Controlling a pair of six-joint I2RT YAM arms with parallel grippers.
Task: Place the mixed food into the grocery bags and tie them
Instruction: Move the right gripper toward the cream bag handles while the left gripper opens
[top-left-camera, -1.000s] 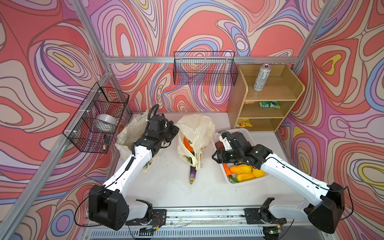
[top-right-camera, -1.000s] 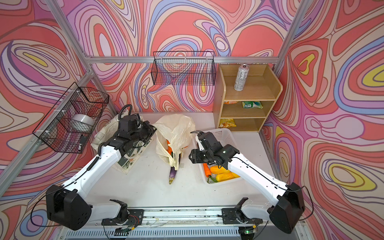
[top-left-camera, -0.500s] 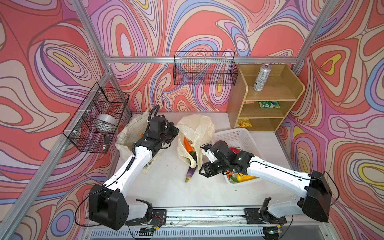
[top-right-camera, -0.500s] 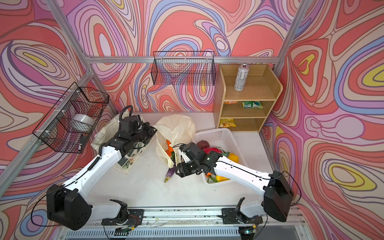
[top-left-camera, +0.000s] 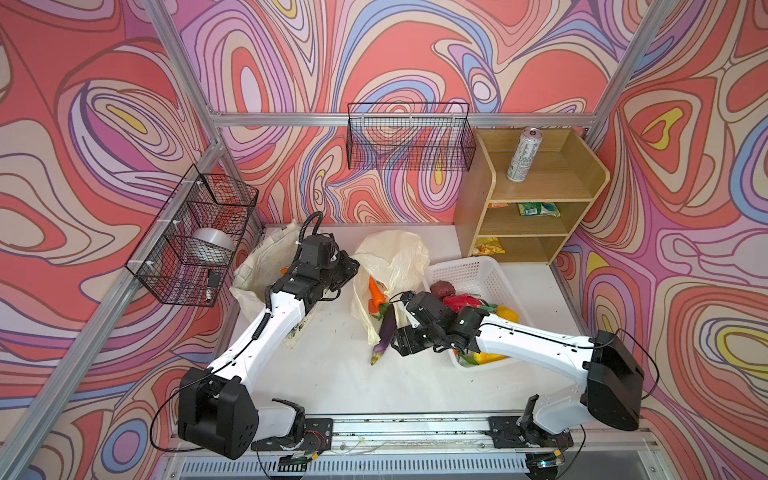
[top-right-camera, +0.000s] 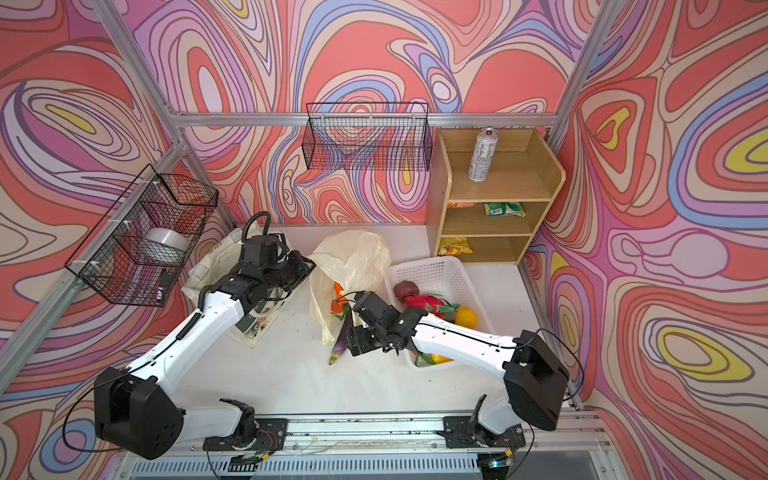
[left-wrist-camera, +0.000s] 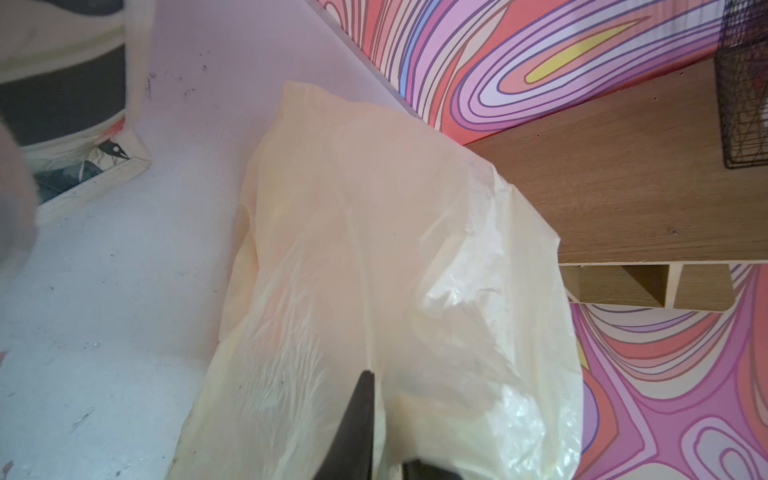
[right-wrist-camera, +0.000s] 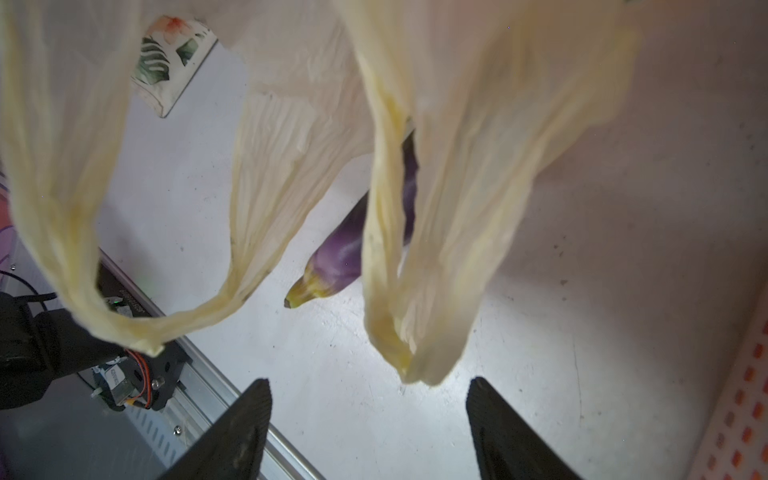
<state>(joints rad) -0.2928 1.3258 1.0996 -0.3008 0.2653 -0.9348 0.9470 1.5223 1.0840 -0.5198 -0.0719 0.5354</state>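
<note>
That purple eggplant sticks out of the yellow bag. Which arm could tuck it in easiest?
Right, probably: the right gripper, open, sits beside the eggplant; the left gripper is farther away.

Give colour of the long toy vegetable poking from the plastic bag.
Purple toy aubergine, yellowish stem tip; clearest in right wrist view.

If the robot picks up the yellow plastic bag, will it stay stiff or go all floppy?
Probably floppy: the plastic bag has thin, crinkled loop handles. It looks light, and might spill, since the eggplant lies partly outside its mouth.
</note>
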